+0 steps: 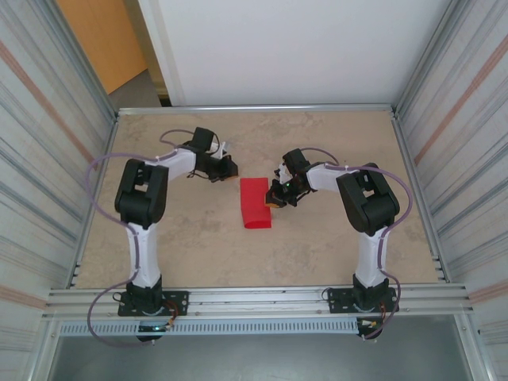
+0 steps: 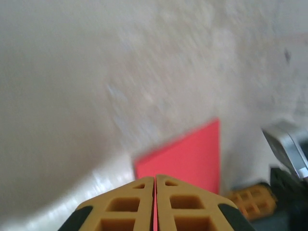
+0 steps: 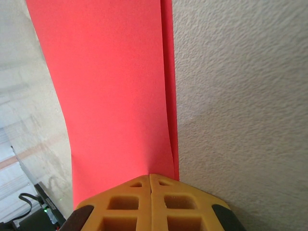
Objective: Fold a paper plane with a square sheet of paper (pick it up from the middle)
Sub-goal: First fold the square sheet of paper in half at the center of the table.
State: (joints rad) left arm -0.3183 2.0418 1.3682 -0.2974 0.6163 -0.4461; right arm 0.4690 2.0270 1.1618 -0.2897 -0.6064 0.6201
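Observation:
The square sheet of paper (image 1: pixel 254 205) is bright red and lies folded over in the middle of the table, its two layers showing in the right wrist view (image 3: pixel 110 86). My right gripper (image 1: pixel 276 196) is at the sheet's right edge. Its orange fingers are shut on that edge (image 3: pixel 150 176), and the sheet bows up from them. My left gripper (image 1: pixel 231 168) hovers just off the sheet's far left corner, apart from it. Its jaws are shut (image 2: pixel 155 179), and the left wrist view is blurred, with the red sheet (image 2: pixel 187 154) beyond the tips.
The tan tabletop (image 1: pixel 317 246) is fenced by a metal rim and corrugated walls. In the left wrist view the right gripper's orange fingers (image 2: pixel 250 202) show beside the sheet.

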